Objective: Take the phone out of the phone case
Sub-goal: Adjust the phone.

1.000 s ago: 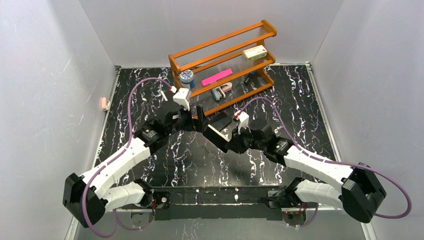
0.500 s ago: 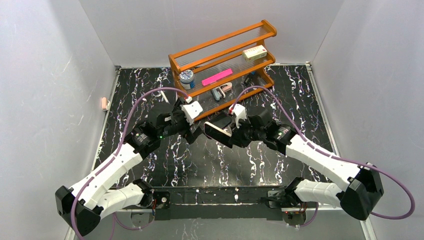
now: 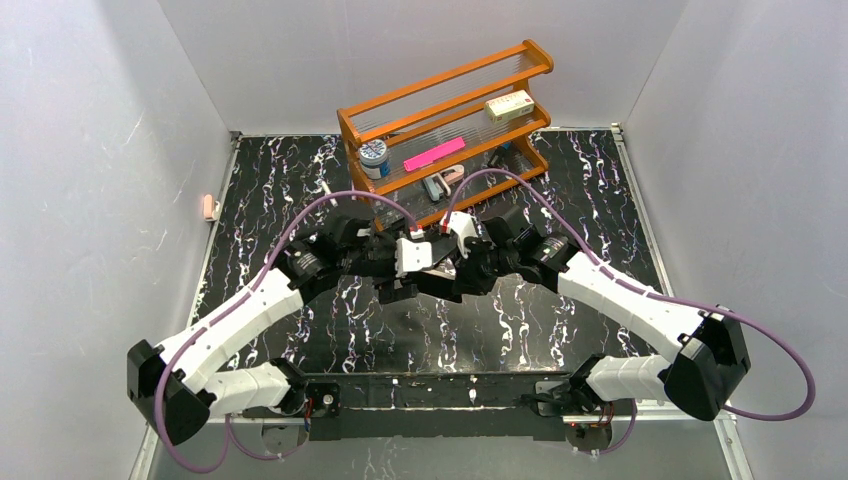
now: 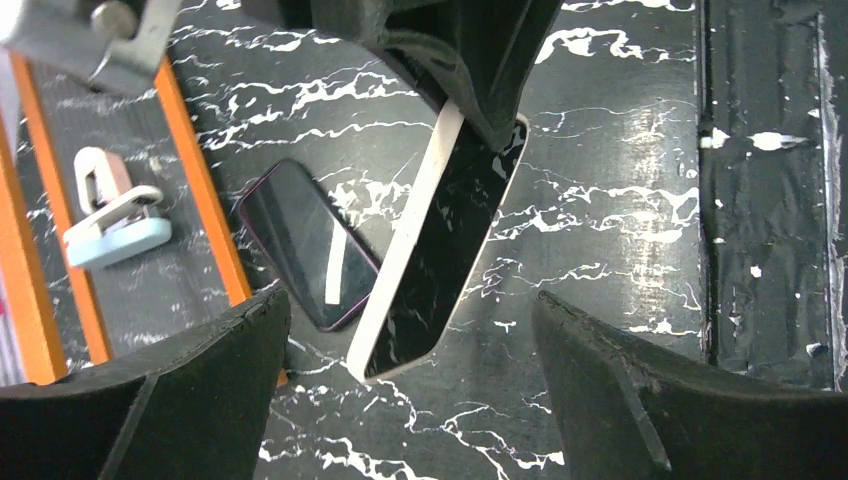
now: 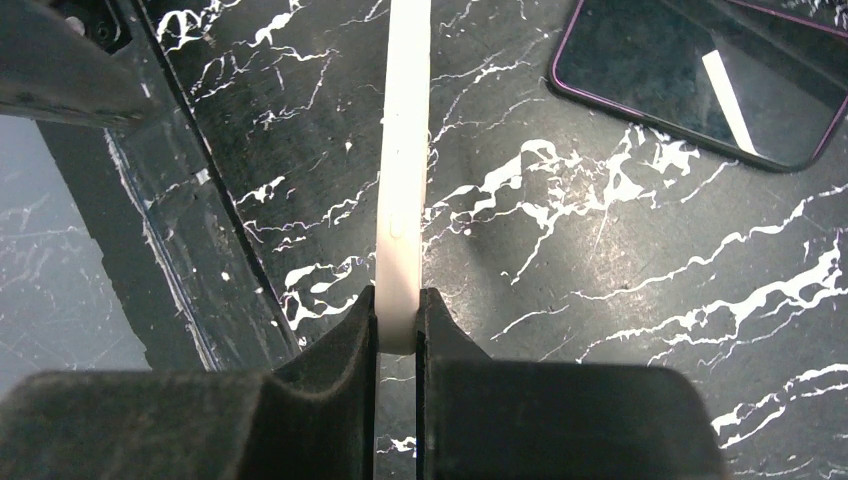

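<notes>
A white phone case (image 4: pixel 408 235) with the glossy black phone (image 4: pixel 450 230) set in it hangs tilted above the marble table. My right gripper (image 5: pixel 398 305) is shut on one end of the case's white edge (image 5: pixel 405 170); in the left wrist view its dark fingers (image 4: pixel 470 70) cover the case's upper end. My left gripper (image 4: pixel 410 310) is open wide. Its fingers (image 4: pixel 190 390) stand on either side of the case's free lower end without touching it. In the top view both grippers meet at the table's middle (image 3: pixel 425 270) and partly hide the case.
A dark glossy slab with a purple rim (image 4: pixel 305 240) lies flat on the table just beyond the case, next to the orange rack (image 3: pixel 445 130). The rack holds a pink slab, a jar and a box. A white and blue clip-like object (image 4: pixel 110 215) sits on its lowest shelf.
Both arms have swung in toward the table's middle. The left gripper has come round to the right until its fingers flank the case's free end. The right gripper still holds the case.
</notes>
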`<action>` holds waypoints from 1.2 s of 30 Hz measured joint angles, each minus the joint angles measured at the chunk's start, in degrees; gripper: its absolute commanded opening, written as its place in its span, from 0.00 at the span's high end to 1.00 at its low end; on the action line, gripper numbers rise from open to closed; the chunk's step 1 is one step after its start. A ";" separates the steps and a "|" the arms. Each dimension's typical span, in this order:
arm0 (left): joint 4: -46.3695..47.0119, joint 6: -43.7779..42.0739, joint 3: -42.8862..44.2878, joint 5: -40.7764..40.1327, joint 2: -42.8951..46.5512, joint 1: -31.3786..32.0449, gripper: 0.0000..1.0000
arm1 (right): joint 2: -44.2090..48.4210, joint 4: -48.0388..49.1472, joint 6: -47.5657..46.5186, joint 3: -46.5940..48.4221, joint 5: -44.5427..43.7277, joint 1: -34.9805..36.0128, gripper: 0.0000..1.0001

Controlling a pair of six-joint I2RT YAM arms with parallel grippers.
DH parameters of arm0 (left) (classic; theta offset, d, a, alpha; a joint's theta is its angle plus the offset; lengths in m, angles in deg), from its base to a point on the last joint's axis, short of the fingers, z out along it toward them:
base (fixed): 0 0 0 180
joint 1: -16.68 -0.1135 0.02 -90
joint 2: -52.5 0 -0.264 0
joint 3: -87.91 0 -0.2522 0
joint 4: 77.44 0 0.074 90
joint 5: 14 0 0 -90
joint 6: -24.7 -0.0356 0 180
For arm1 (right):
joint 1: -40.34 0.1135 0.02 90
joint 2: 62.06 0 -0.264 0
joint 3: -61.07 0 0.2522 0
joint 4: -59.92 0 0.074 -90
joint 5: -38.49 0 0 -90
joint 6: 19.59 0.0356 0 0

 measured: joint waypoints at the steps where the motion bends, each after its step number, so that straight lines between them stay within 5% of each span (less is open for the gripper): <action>1: -0.26 -0.61 0.46 0.48 -0.76 0.15 0.17 | 0.00 0.04 -0.50 0.07 0.72 0.00 0.99; 18: -5.05 -3.61 3.82 12.13 -9.88 0.85 0.43 | 4.13 3.19 -9.07 0.07 6.97 0.00 0.99; 29: -6.23 -4.61 6.32 13.46 -12.00 0.48 0.98 | 4.11 3.52 -10.82 -0.20 9.35 0.00 0.99; 36: -6.23 -4.59 6.40 10.58 -11.74 0.59 1.00 | 4.74 8.44 -10.40 -2.86 8.39 0.00 0.45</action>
